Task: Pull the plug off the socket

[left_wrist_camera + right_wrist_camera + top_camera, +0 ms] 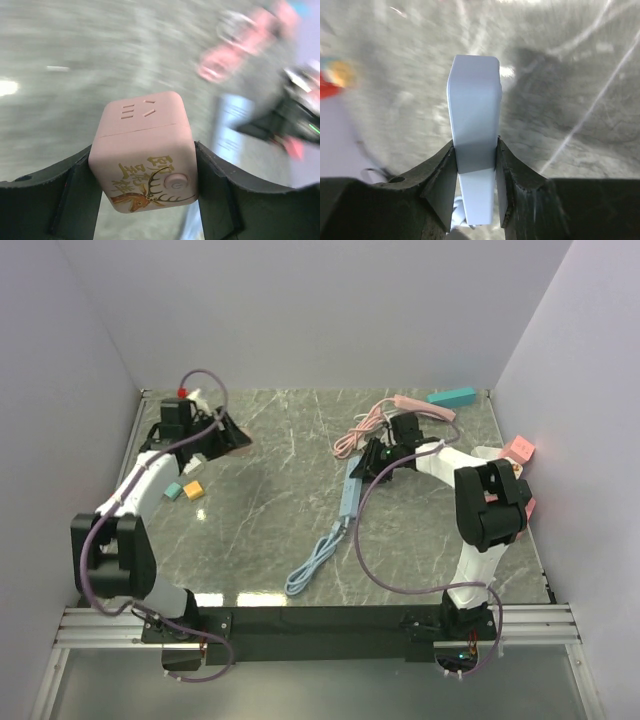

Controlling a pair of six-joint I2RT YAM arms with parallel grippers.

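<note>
On the grey marbled surface [270, 530], pale plain walls [300, 310] on three sides.

Far right: teal block [452, 397] by the back wall. Pink cable [360, 425] looped just left of it. Pink block [518, 448] against the right wall.
Left side: teal piece [172, 492] and orange piece [194, 489], side by side near the left arm.

Left tool [145, 150], far-left corner: fingers pressed on both sides of a pink socket cube [145, 125], clamped. Cube sides look about equal, no long axis. Slotted face turned up and away from the wrist camera. Deer-print face with a round button faces the lens. Whether the cube touches the surface, cannot tell.

Right tool [475, 145], right of centre: clamped on the far end of a pale blue strip [350, 495]. Strip's long axis runs far to near, leaning slightly left. Wrist view shows it edge-on between the fingers, pointing straight away. Blue cable [315, 562] trails from its near end toward the near-left.
</note>
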